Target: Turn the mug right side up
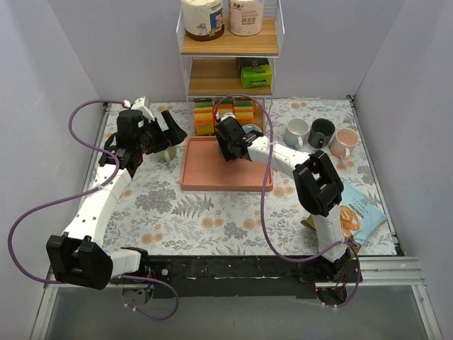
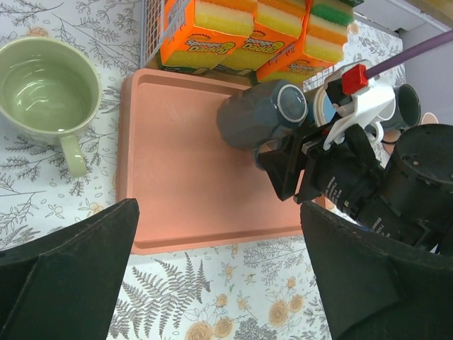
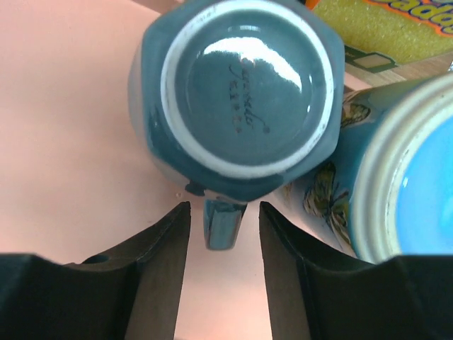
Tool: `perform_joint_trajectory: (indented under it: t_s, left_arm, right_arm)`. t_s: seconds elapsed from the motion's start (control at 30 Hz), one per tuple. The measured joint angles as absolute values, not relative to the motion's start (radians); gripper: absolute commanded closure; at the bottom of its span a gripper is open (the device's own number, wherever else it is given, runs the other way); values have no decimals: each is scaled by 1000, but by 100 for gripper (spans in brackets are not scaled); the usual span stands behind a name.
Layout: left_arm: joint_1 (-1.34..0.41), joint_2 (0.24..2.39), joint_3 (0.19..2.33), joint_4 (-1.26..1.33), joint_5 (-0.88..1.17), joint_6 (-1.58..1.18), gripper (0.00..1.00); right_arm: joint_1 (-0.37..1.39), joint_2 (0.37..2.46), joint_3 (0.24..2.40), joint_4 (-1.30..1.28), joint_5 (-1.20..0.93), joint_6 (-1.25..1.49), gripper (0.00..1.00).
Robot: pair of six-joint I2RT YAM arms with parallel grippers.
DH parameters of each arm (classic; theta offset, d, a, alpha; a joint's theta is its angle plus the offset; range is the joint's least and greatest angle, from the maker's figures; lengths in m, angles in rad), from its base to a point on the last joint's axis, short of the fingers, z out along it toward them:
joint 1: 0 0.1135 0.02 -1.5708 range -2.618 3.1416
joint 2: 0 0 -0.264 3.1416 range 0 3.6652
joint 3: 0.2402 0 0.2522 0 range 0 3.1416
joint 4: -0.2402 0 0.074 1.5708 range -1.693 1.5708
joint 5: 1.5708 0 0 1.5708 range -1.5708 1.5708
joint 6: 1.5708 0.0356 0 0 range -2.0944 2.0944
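A dark blue-grey mug [image 2: 255, 117] lies on its side at the far right of the pink tray [image 2: 177, 198]. In the right wrist view its round base [image 3: 244, 85] faces the camera and its handle [image 3: 224, 225] points down. My right gripper [image 3: 224, 212] is open, with a finger on each side of the handle and a gap both ways. In the top view the right gripper [image 1: 232, 147] hides most of the mug. My left gripper [image 2: 219, 212] is open and empty, above and just left of the tray's far left corner; it also shows in the top view [image 1: 172, 131].
A blue butterfly mug [image 3: 396, 170] stands right against the dark mug. An upright green mug [image 2: 46, 92] sits left of the tray. Orange-and-yellow sponges [image 2: 233, 35] line the tray's far edge below a shelf [image 1: 230, 49]. Three mugs [image 1: 322, 131] and a snack bag [image 1: 357, 212] lie to the right.
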State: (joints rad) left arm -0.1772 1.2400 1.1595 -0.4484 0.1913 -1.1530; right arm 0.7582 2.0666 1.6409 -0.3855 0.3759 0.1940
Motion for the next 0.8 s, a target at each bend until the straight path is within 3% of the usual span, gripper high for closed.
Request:
perform_joint_trajectory:
  t_s: [0.17, 0.4, 0.5, 0.53, 0.57, 0.8]
  left_arm:
    - [-177, 1229, 1151, -459, 192, -1153, 2]
    - [-177, 1222, 1146, -467, 191, -1153, 2]
    - [-177, 1219, 1143, -468, 190, -1153, 2]
    - [-177, 1219, 1142, -468, 190, -1153, 2]
    - [-177, 1218, 1140, -468, 190, -1153, 2]
    - [-177, 1196, 1106, -465, 203, -1169, 2]
  right_arm:
    - [757, 2088, 1674, -378, 384, 183, 51]
    - [757, 2111, 1709, -380, 387, 183, 67]
    - [761, 2131, 1731, -390, 384, 185, 84]
    - [762, 2135, 1732, -391, 388, 186, 95]
    - [761, 2136, 1734, -387, 382, 186, 99]
    - [759, 2135, 1734, -390, 370, 192, 99]
